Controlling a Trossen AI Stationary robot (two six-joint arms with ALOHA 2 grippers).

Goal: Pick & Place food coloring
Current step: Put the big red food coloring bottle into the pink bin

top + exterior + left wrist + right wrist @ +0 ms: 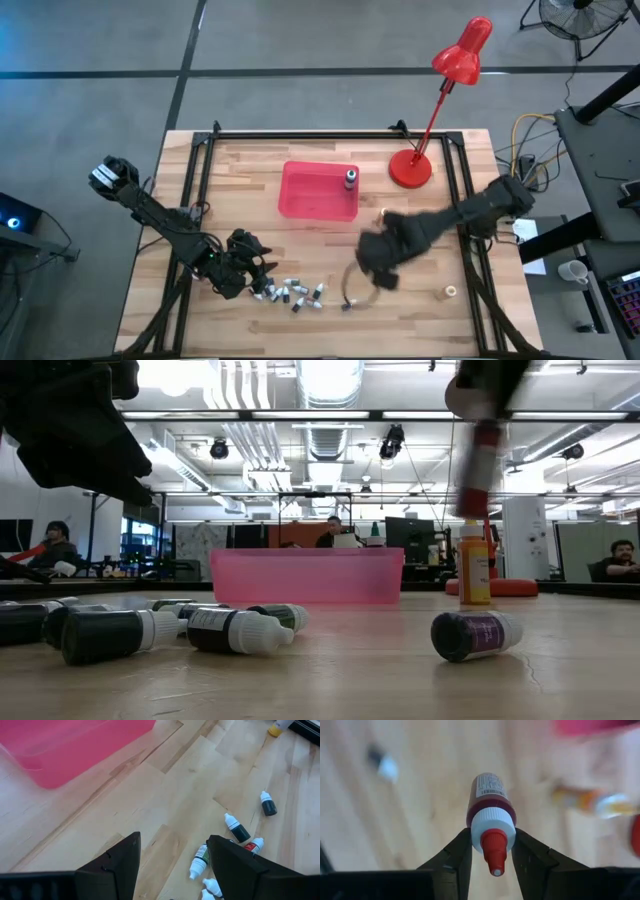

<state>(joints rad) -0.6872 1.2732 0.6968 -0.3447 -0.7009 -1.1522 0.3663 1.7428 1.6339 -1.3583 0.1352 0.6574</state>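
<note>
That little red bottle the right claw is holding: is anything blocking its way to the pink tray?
Nothing visible does. The right gripper is shut on the red bottle, held above the table. Between it and the tray lies only bare wood. One bottle already stands in the tray's corner; the rest of the tray looks free.

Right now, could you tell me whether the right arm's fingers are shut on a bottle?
Yes, shut on it: the right gripper pinches the red-capped bottle at its white collar, one of the fingers on each side.

high: straight down | low: table-level | wrists: close, right likely downward | shared: tray [318,190]
</note>
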